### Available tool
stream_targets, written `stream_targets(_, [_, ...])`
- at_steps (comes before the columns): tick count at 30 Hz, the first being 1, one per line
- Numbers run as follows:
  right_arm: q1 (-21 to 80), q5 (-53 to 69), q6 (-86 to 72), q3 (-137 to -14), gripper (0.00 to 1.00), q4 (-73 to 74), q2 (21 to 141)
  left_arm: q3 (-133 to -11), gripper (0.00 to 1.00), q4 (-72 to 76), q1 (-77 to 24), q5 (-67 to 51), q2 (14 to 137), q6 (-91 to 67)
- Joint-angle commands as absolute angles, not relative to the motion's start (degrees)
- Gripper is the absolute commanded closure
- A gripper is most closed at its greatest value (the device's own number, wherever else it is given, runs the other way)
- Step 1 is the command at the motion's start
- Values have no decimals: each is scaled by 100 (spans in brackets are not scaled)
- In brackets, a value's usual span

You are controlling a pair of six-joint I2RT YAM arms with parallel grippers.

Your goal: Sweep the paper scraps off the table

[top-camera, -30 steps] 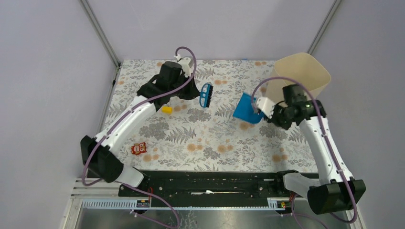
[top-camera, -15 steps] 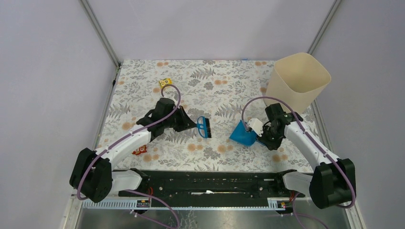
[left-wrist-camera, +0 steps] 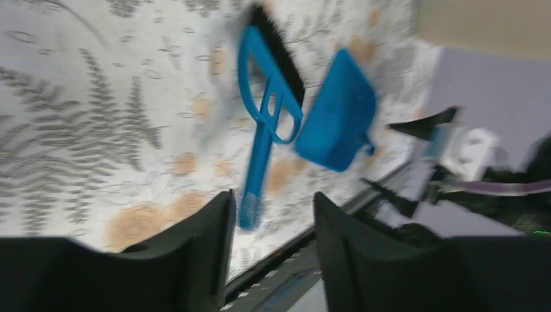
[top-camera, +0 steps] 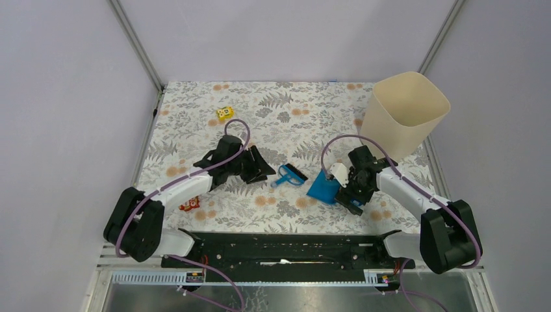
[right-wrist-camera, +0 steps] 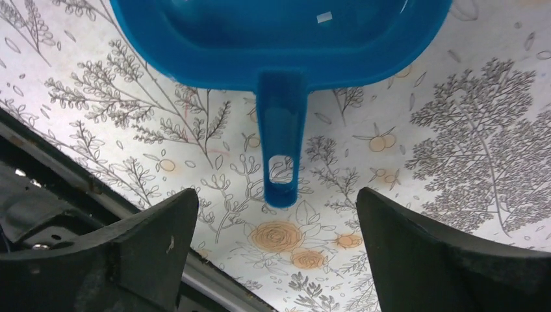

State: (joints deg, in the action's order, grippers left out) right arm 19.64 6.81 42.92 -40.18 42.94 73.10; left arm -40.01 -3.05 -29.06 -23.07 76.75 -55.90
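**Bench** [top-camera: 195, 130]: white cloth with a fern and flower print. I could make out no paper scraps on it in any view.

**Paper scraps:** none in sight on the cloth. One tiny white fleck [right-wrist-camera: 323, 16] sat inside the dustpan, and I could not tell whether it was a scrap or a glint. The inside of the bin [top-camera: 404, 114], at the far right, was too dim to check.

**Brush** [top-camera: 289, 176]: blue, just let go near the middle of the bench, its handle still up and tipping down. Its long axis ran from the handle end at the near left to the bristle head at the far right. The handle end pointed at the left jaws and was just in front of the gap between them.

**Dustpan** [top-camera: 321, 187]: blue, resting on the cloth just right of the brush. Its short handle [right-wrist-camera: 281, 149] pointed right, straight at the right jaws.

**Left jaws:** spread and holding nothing. The brush handle was in line with the gap but not pinched. The left arm [top-camera: 185, 187] was the nearer one to the brush.

**Right jaws:** spread wide and holding nothing. The pan's handle was centred between them, clear of both sides. The right arm [top-camera: 409, 188] was the nearer one to the pan.

**Other items:** a yellow cube [top-camera: 225, 113] at the far left and a red toy [top-camera: 189, 205] at the near left, both well apart from the tools.

**Judgement:** the sweeping looked finished. Each tool was handle-first toward its own arm, so either could be picked up by closing straight along the handle.
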Motion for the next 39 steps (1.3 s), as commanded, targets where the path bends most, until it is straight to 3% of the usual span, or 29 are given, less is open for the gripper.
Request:
stream_targets(1, [2012,725,3733,-4147,0,3946,7140,-4601,42,-1458,-2891,-1609,7941,-4803])
stream_targets(8, [2003,609,2551,-4602,0,3217,6594,-5874,34,-3256,-3062,-437,8403,-3603])
stream_targets(19, [2006,384,914,-5435,0,2464,6965,-7396,32,-3167,-3241,817,8281,-1750])
stream_targets(21, [2004,341,614,-5523,0,2155,6870,-7281,31,-2672,-3259,1028,8120,-1347])
stream_targets(24, [2005,73,-40,-5599,0,1526,6733,-6804,13,-1952,-3275,1834,7861,-1182])
stream_targets(29, [2002,-197,-459,-5739,0,1089,6711,-5452,2,-683,-3282,2112,7155,-982])
stream_targets(39, [1996,-425,-585,-5503,0,520,6492,-5703,2,-1070,-3321,1823,7489,-1032])
